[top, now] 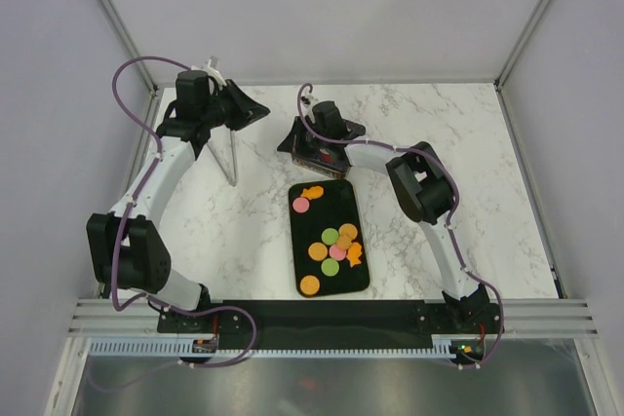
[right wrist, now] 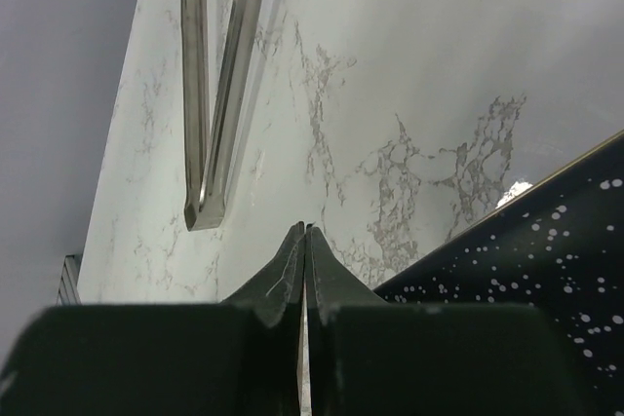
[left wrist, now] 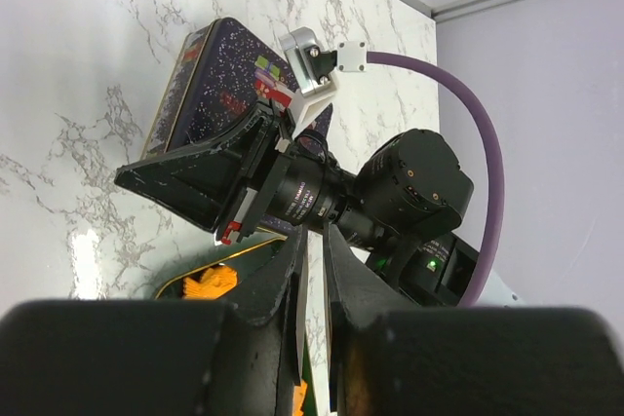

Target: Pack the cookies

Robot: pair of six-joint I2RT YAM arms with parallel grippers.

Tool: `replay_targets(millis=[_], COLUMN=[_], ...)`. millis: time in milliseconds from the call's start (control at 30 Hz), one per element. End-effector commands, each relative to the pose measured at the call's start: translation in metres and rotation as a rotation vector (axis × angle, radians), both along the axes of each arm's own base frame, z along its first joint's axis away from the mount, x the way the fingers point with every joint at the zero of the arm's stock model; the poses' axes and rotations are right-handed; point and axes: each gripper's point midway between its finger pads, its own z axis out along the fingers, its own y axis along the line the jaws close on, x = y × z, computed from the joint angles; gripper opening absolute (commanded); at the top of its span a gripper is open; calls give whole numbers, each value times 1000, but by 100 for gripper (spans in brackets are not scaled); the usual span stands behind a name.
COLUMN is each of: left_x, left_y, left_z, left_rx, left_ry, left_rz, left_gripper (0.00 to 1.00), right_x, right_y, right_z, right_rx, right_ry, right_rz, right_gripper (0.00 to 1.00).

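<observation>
Several cookies, round and irregular in orange, pink and green, lie on a black tray in the middle of the table. Two orange cookies show in the left wrist view. My left gripper, back left, is shut and holds nothing; metal tongs lie flat on the table. My right gripper is shut and holds nothing. It hovers by a dark speckled tin box just behind the tray.
The tongs lie left of my right gripper's tips. The tin box lies under the right wrist. Marble table is bounded by grey walls at the left, right and back.
</observation>
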Motion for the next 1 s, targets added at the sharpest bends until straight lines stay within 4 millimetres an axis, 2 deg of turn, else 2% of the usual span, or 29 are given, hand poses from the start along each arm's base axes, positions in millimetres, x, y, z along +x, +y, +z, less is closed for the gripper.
replay_targets(millis=[0,133,167,200,233,267,300,333,400,433,467,500,533,567,600,633,667,700,733,767,800,833,867,933,967], left_x=[6,5,4,2,0,-2,-6,-9,-17,-26,-31,-36,-48,-53,-60,-71,-77,-82,-89,-96,-100,-105,-110,-115,-118], left_y=[-3,-4,-5,-5,-6,-7,-7,-7,-7,-7,-8,-8,-7,-6,-6,-4,-3,-1,1,3,4,5,6,5,6], left_z=[18,23,24,26,28,29,30,31,33,32,31,28,25,23,20,14,12,9,1,6,-1,-1,1,0,1], left_rx=[6,0,-3,-6,-12,-15,-15,-17,-20,-22,-18,-15,-9,6,14,24,43,58,73,86,93,99,103,108,110], left_ry=[-68,-78,-80,-82,-83,-86,-86,-87,-89,-89,-90,-87,-83,-87,-84,-70,-79,-77,-61,-89,-83,-90,-100,-108,-118], left_rz=[-38,-52,-56,-58,-64,-70,-73,-76,-84,-97,-104,-110,-117,-128,-137,-147,-162,-165,-164,-169,-170,-175,-177,-192,-196], left_gripper=[18,18,18,18,18,18,18,18,18,18,19,19,20,22,22,23,24,25,25,26,27,28,28,29,29], right_x=[3,25,29,39,43,48,50,48,48,47,36,31,21,17,6,1,-13,-26,-37,-49,-56,-67,-76,-90,-96], right_y=[-15,-16,-18,-26,-31,-44,-53,-64,-93,-106,-127,-138,-155,-172,-184,-198,-214,-223,-238,-248,-256,-265,-277,-290,-300], right_z=[-7,49,72,92,107,134,148,178,184,190,197,201,226,228,205,204,225,201,216,192,189,194,174,174,158], right_rx=[-77,-13,5,24,37,56,62,78,58,53,47,44,52,38,0,-21,-15,-57,-65,-115,-146,-161,-221,-260,-302], right_ry=[9,-94,-131,-164,-186,-224,-245,-293,-298,-305,-306,-315,-356,-366,-329,-333,-380,-344,-382,-332,-337,-349,-310,-323,-293], right_rz=[-5,-1,-8,-28,-40,-63,-83,-102,-158,-185,-214,-235,-272,-302,-323,-365,-398,-410,-464,-483,-498,-520,-550,-580,-604], right_gripper=[3,9,12,15,23,28,33,44,55,66,70,74,84,88,95,98,98,98,98,98,98,98,98,98,98])
